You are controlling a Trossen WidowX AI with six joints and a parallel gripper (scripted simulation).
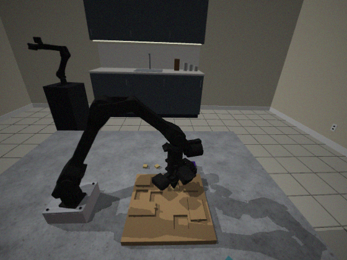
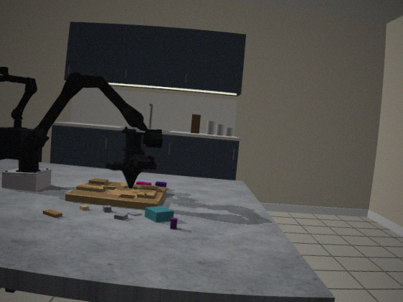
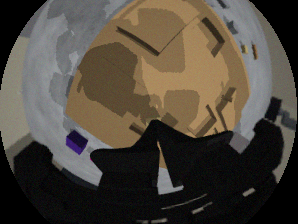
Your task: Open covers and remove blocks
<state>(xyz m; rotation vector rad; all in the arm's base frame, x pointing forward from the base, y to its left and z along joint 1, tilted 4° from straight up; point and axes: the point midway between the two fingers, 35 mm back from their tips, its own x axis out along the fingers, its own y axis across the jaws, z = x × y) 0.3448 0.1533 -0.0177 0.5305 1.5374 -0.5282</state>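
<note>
Hand, black and wedge-tipped, points shut and empty at tan, flat-slabbed board.

Arm arched, gripper pointing down, seemingly shut.
</note>
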